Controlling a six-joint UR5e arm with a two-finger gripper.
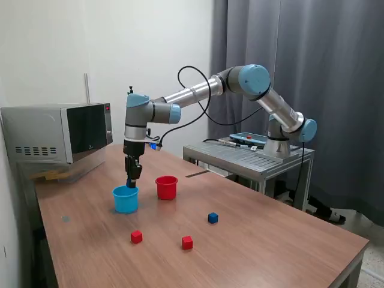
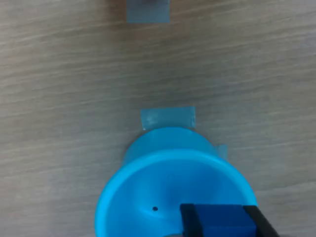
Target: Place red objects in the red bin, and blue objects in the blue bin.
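Blue cube (image 2: 219,219) sits pinched between the black fingers (image 2: 187,221) of the gripper (image 1: 131,182), jaws closed on it, just above the open mouth of the blue cup (image 1: 125,199). Red cup (image 1: 166,187) stands just beside the blue cup; another blue cube (image 1: 213,218) and two red cubes (image 1: 137,237) (image 1: 187,242) lie apart from it on the wooden table (image 1: 270,240)
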